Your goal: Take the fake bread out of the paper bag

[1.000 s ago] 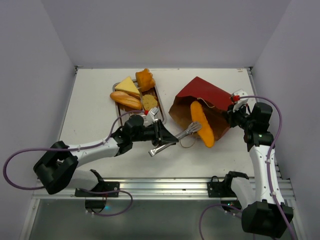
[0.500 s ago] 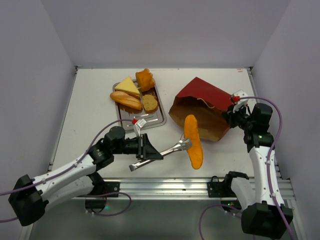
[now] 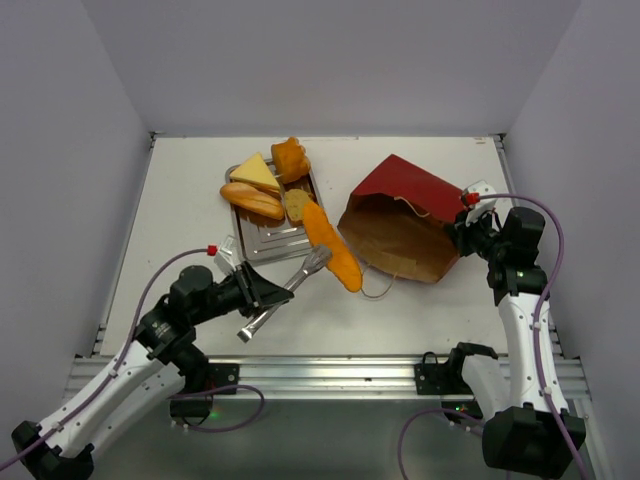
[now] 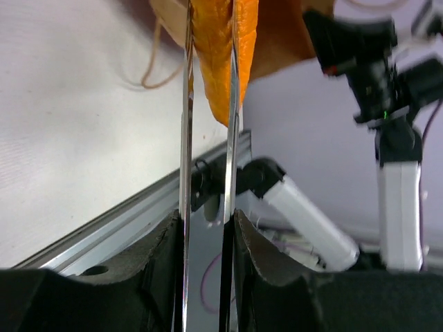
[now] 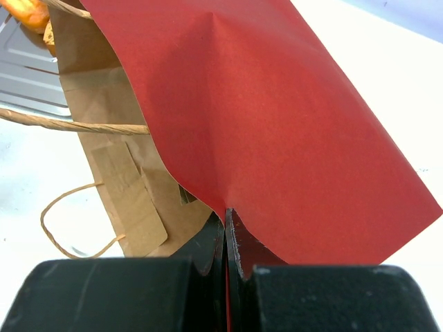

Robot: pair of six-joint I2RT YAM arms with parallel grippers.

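Observation:
My left gripper [image 3: 258, 296] is shut on metal tongs [image 3: 290, 290], and the tongs clamp a long orange baguette-like fake bread [image 3: 333, 247]. That bread hangs between the silver tray [image 3: 268, 244] and the paper bag [image 3: 400, 215], outside the bag. In the left wrist view the tongs' blades [image 4: 185, 138] pinch the bread [image 4: 220, 55] ahead of my gripper [image 4: 208, 235]. The bag lies on its side, red outside and brown inside, with its mouth facing the front edge of the table. My right gripper [image 3: 463, 228] is shut on the bag's red edge [image 5: 277, 104], its jaws [image 5: 227, 232] pressed on the paper.
On the tray lie a yellow wedge [image 3: 255, 170], an orange-brown bun [image 3: 290, 158], a loaf [image 3: 252, 200] and a round slice [image 3: 296, 203]. One of the bag's loop handles [image 3: 378, 290] trails on the table toward the front edge. Walls stand close on three sides.
My left arm has drawn back and swung left, carrying the baguette in the tongs out of the bag's mouth to the tray's right edge. The right gripper has not moved.

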